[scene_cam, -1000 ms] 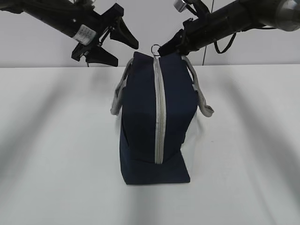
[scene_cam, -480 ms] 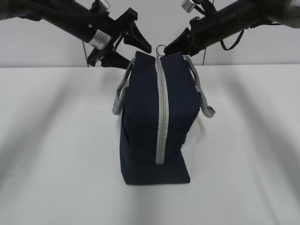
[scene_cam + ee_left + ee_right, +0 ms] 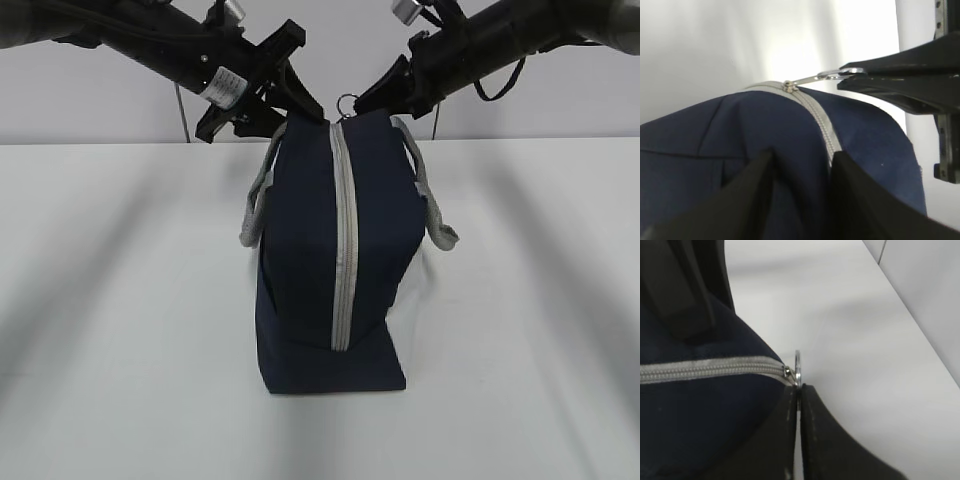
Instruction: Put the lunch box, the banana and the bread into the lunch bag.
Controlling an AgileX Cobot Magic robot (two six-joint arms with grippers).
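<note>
Lunch bag (image 3: 335,255): navy, upright on the white table (image 3: 120,300), zipper closed. Right gripper (image 3: 798,390), reaching down from upper right, pinched shut on the ring pull (image 3: 798,369). Left gripper (image 3: 800,165), slanting in from upper left, jaws part-open, straddling the bag's top edge just beside the zipper (image 3: 822,125). White label (image 3: 222,84) on left arm, unreadable.

We found no readable text. The white sticker (image 3: 221,84) on the left arm (image 3: 150,45) carried print, but it was too small and blurred to make out.

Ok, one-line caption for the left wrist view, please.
Left hand straddles the zipped navy lunch bag while the right hand pinches the zipper's ring pull.
</note>
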